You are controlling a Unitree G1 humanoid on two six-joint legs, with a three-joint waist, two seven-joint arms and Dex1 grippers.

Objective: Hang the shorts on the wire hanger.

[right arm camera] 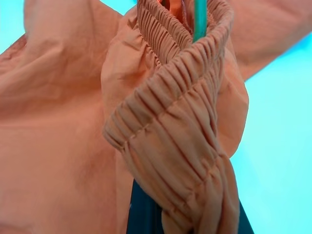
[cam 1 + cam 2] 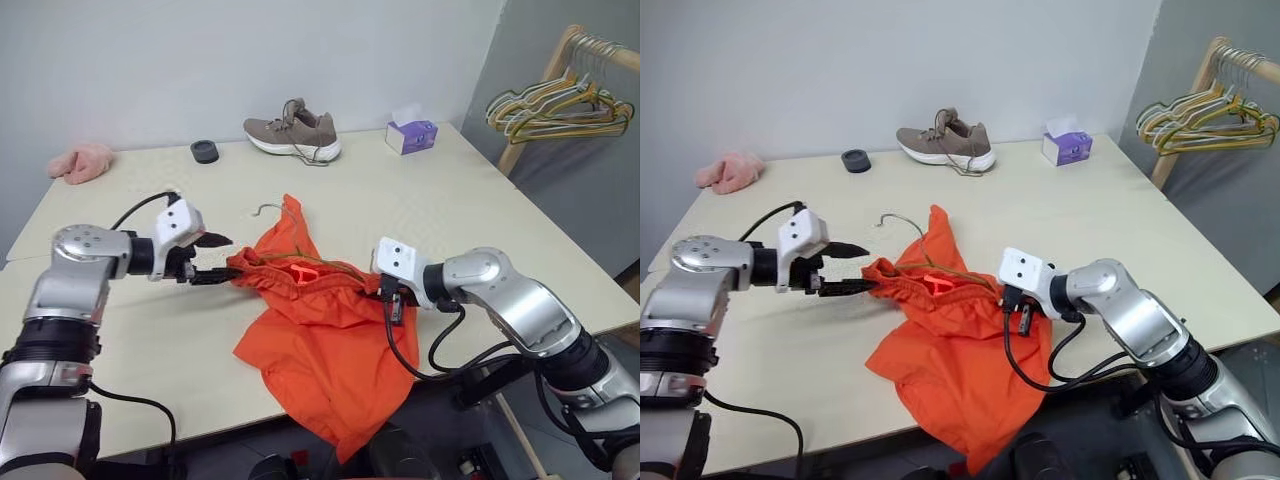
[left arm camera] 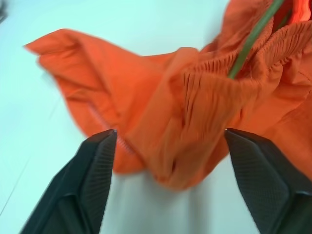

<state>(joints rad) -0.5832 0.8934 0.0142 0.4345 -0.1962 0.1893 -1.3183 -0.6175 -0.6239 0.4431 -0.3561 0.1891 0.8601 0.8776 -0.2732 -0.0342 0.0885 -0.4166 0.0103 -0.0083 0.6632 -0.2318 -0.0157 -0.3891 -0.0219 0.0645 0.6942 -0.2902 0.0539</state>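
One shorts (image 2: 320,340) lay on the tabletop (image 2: 480,200), one wire hanger (image 2: 275,212) apparently threaded inside. Left tool (image 2: 215,260) gaped beside the waistband; right tool (image 2: 392,298) pinched the shorts.

the shorts (image 2: 320,340) are thin, matt orange cloth, creased all over, with a tightly gathered, ribbed elastic waistband (image 1: 170,122). the wire hanger (image 3: 251,41) is slim, smooth green plastic-coated wire. the table (image 2: 420,200) top looks smooth and matt, a pale laminate. the left gripper (image 3: 170,146) has black fingers (image 3: 95,170) with a fine dotted, rubbery texture. the arms' shells are brushed, slightly shiny metal with glossy black cables. the shoe (image 2: 292,131) is knitted fabric, and the pink cloth (image 2: 80,162) looks fluffy.
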